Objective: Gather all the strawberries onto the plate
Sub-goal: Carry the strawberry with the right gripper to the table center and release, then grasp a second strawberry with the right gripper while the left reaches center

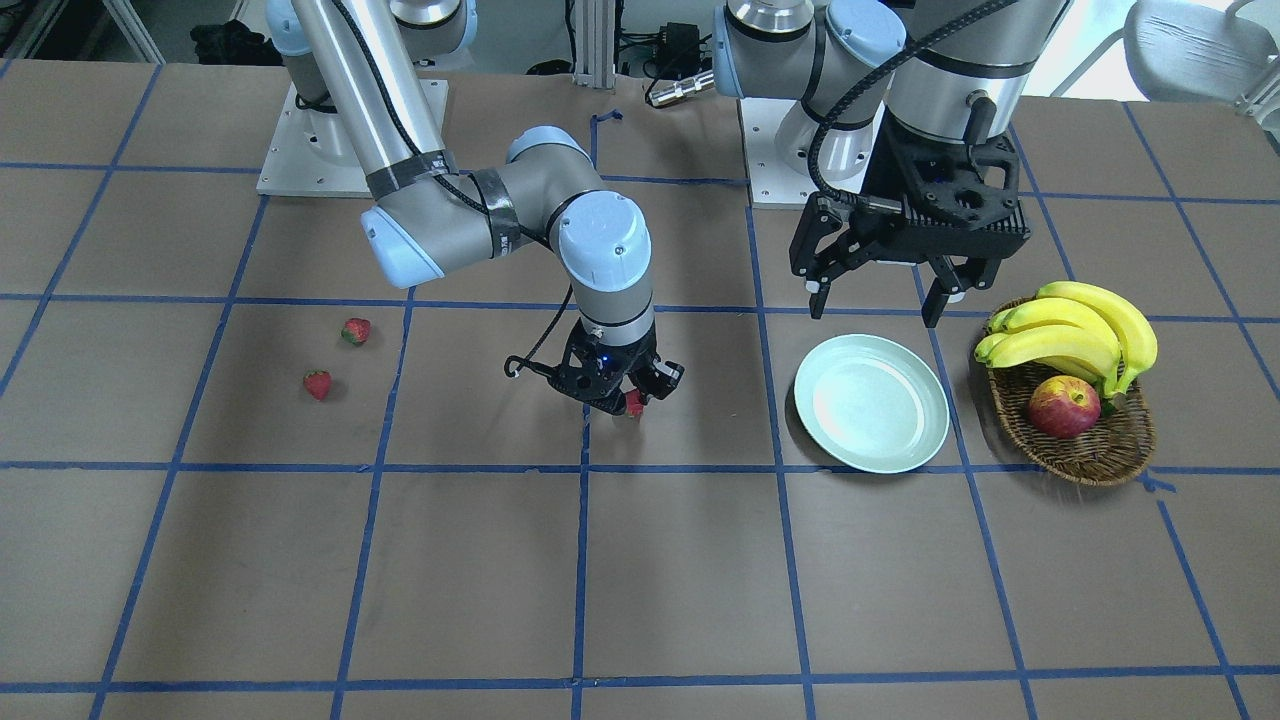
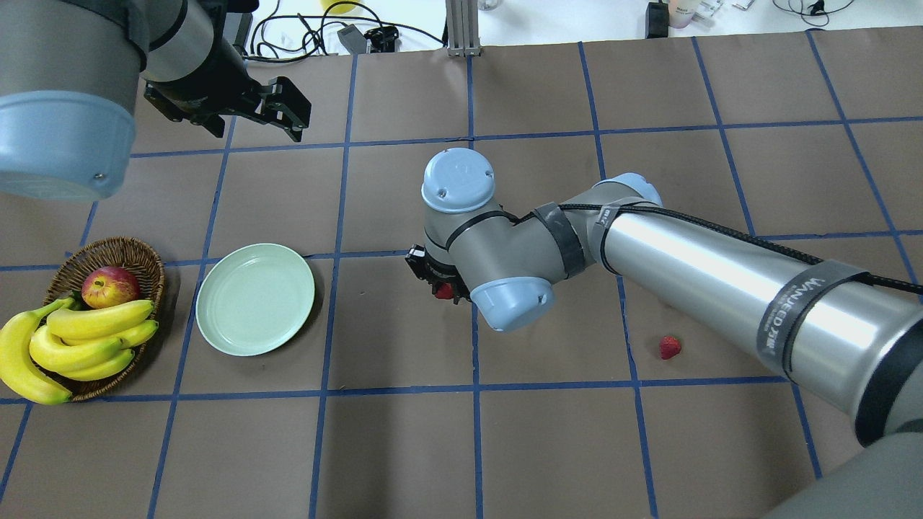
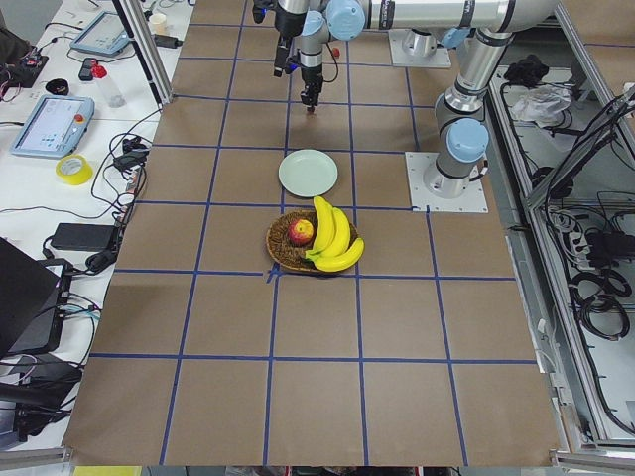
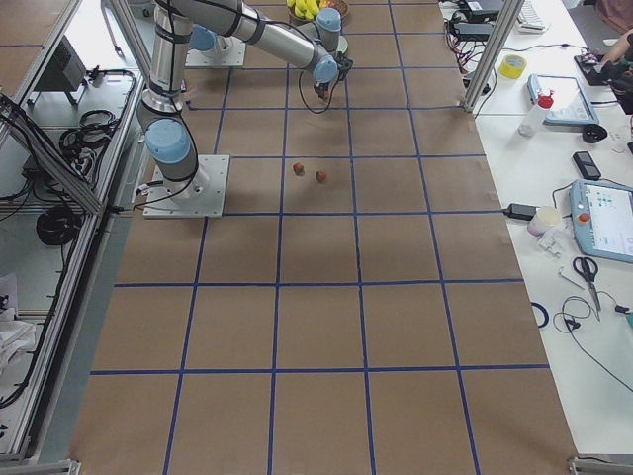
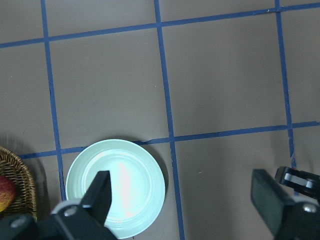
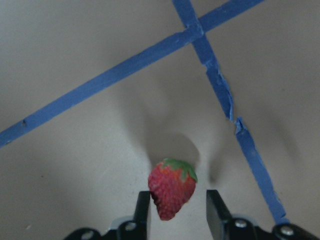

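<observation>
Left of the front-facing view: one small red, green-capped strawberry (image 1: pixel 355 331) and a second strawberry (image 1: pixel 317 384) lie near each other on the brown paper table with blue tape lines (image 1: pixel 200 560), well apart from the plate.

Centre: the black two-finger right gripper (image 1: pixel 634 398) hangs low over a tape line. In the wrist view its fingers (image 6: pixel 143 207) are opening around a third strawberry (image 6: pixel 172 187), cap pointing away from the camera.

Right of centre: the round, shallow, pale mint-green glossy plate (image 1: pixel 870 400) holds no berry yet.

Above the plate: the black left gripper (image 1: pixel 875 308) hovers near the upper rim, fingers spread wide, holding nothing.

Far right: a brown oval wicker basket (image 1: pixel 1110 455) with yellow bananas (image 1: pixel 1080 330) and a red-yellow apple (image 1: pixel 1063 407) sits just beside the plate.

Handling: the berries look light, soft and easily bruised, and the tapered tip probably lets pads slip. The widest part below the cap seems the best hold, squeezed lightly.

Risk: dropped from a height, a berry could roll off the glossy plate.
</observation>
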Tool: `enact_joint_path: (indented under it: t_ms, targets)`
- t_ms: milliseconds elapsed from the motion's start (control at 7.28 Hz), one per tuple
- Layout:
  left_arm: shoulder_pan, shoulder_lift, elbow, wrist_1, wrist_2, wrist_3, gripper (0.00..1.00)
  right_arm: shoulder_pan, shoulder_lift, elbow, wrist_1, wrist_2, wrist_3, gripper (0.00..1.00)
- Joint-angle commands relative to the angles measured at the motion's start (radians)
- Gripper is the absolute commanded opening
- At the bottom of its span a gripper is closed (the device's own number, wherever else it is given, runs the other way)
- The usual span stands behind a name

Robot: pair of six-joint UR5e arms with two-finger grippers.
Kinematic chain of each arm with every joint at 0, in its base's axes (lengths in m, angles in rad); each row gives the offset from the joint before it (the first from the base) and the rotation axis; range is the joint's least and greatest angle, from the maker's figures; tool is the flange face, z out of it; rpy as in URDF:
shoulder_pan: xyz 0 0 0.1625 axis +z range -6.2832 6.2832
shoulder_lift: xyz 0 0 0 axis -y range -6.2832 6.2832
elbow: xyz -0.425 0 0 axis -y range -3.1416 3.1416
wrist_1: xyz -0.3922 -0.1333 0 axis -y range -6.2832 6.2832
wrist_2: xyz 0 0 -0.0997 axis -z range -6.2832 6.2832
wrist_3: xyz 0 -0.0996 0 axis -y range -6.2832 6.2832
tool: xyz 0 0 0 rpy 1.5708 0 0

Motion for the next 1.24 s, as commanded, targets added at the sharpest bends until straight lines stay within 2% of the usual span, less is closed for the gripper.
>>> enact_joint_path:
  t_ms: [0,137,275,412,550,687,962,1100]
  targets:
    - [0.002,0.001,0.000,0.001,-0.001,0.002,1.00,-0.003,-0.005,-0.003,0.008,-0.059,-0.093,1.00]
    - [0.005,0.001,0.000,-0.001,-0.002,0.002,1.00,-0.052,-0.063,0.015,0.044,-0.095,-0.137,1.00]
    - [0.008,0.001,-0.001,-0.001,-0.002,0.002,1.00,-0.148,-0.141,0.058,0.090,-0.106,-0.228,1.00]
    - [0.004,0.001,-0.001,-0.001,0.000,0.004,1.00,-0.236,-0.221,0.137,0.118,-0.110,-0.298,1.00]
    - [0.007,-0.001,0.000,0.001,-0.001,0.007,1.00,-0.323,-0.278,0.231,0.096,-0.132,-0.364,1.00]
    - [0.005,0.001,0.000,0.001,-0.002,0.008,1.00,-0.420,-0.310,0.285,0.094,-0.202,-0.528,1.00]
    - [0.010,-0.013,0.002,0.004,0.000,0.008,1.00,-0.595,-0.314,0.298,0.095,-0.206,-0.812,1.00]
    - [0.004,-0.039,0.002,0.014,-0.009,-0.011,1.00,-0.671,-0.314,0.340,0.085,-0.192,-0.921,0.99]
